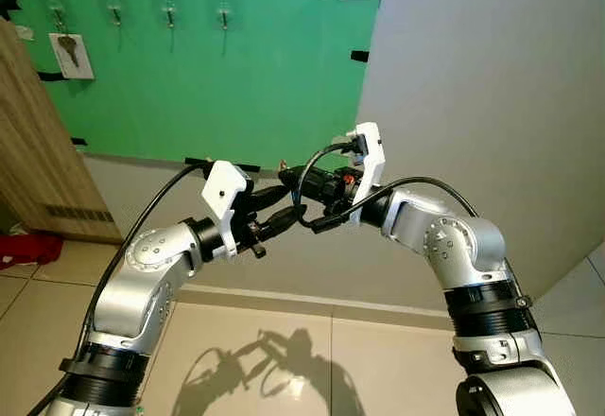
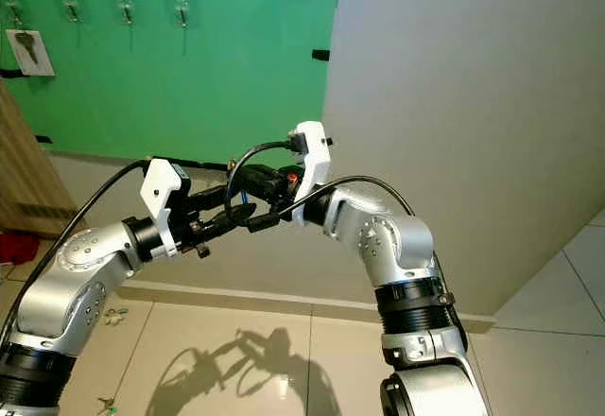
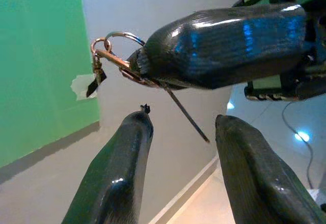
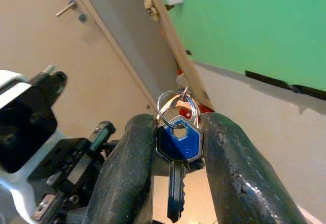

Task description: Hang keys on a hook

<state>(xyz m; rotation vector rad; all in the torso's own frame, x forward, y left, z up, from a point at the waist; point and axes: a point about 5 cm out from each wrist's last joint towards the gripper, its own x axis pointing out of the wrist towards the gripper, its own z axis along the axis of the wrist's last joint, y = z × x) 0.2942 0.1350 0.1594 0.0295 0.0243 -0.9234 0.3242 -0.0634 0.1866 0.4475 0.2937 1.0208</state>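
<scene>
A bunch of keys (image 4: pixel 178 143) with a blue-headed key and metal rings is pinched between the fingers of my right gripper (image 4: pixel 179 121), which is shut on it. In the left wrist view the key ring (image 3: pixel 110 52) sticks out past the right gripper's finger (image 3: pixel 219 46). My left gripper (image 3: pixel 181 124) is open just below it, with nothing between its fingers. In the head views both grippers meet at chest height in front of the wall, the right gripper (image 1: pixel 289 185) above the left gripper (image 1: pixel 301 216). Several hooks (image 1: pixel 170 9) line the top of the green wall, far above and left.
A white card with a key (image 1: pixel 71 55) hangs under the leftmost hook. A wooden door (image 1: pixel 33 151) stands at the left, with a red thing (image 1: pixel 28 246) on the floor by it. A grey wall panel (image 1: pixel 482 95) juts out on the right. Tiled floor (image 1: pixel 284 350) lies below.
</scene>
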